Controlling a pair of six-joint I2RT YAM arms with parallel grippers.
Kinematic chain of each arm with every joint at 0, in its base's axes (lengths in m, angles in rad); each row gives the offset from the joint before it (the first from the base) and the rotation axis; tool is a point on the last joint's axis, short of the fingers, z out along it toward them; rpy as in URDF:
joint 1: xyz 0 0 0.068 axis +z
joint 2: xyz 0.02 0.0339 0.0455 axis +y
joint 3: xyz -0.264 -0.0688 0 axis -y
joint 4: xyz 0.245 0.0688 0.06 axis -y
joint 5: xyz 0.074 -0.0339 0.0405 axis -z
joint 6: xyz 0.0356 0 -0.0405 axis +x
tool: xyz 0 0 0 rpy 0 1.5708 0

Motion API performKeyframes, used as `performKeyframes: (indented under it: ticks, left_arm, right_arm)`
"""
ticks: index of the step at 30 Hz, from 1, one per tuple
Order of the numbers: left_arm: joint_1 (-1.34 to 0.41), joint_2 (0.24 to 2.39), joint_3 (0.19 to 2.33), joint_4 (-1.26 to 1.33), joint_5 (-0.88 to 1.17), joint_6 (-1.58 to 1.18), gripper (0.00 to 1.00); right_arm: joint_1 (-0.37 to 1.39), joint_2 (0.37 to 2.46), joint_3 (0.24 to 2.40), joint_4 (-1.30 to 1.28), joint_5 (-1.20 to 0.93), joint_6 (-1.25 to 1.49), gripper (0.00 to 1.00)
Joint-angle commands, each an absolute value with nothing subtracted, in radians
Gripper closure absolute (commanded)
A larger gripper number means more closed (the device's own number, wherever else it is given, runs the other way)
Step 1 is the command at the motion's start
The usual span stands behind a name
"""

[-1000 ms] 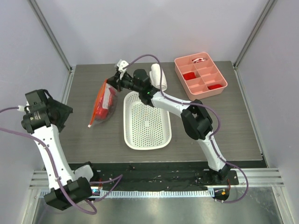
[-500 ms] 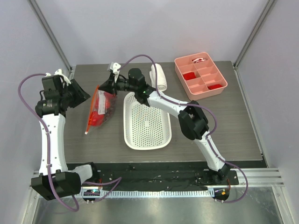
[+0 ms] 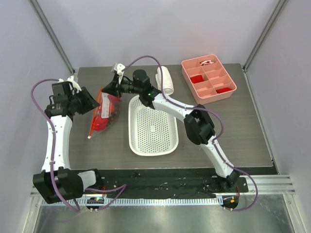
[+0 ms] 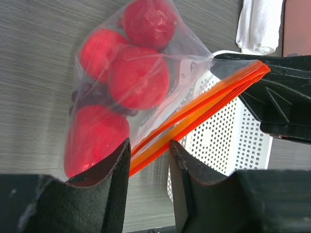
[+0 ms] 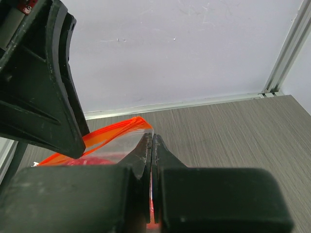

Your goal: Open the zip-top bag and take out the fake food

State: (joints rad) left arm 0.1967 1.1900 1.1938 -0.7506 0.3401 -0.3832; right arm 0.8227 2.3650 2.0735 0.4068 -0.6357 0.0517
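Bright, even, soft-shadowed light; wrist foregrounds blurred.

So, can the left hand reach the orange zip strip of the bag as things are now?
Probably yes. The left hand is open and the zip strip seems to run between its fingers, with nothing in the way. The right hand holds the zip-top bag by its corner.

- where are my arms now?
- my right arm stretches far across to the left, right gripper (image 5: 151,141) pinched shut on the zip-top bag (image 4: 209,99). my left gripper (image 4: 149,145) faces it, fingers parted.
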Motion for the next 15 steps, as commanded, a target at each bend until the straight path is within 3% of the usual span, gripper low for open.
performKeyframes:
  ticks: [1, 4, 10, 15]
  left_arm:
    - [0.193, 1.187, 1.197, -0.706, 0.315, -0.373, 0.63]
    - [0.193, 1.184, 1.181, -0.710, 0.296, -0.365, 0.66]
    - [0.193, 1.150, 1.161, -0.698, 0.276, -0.374, 0.59]
    - [0.190, 1.192, 1.166, -0.738, 0.244, -0.390, 0.67]
  right_arm:
    - [0.825, 2.358, 2.129, 0.437, -0.647, 0.069, 0.99]
    - [0.824, 2.359, 2.128, 0.436, -0.647, 0.071, 0.99]
    - [0.825, 2.359, 2.125, 0.433, -0.649, 0.066, 0.99]
    - [0.825, 2.358, 2.126, 0.443, -0.643, 0.077, 0.99]
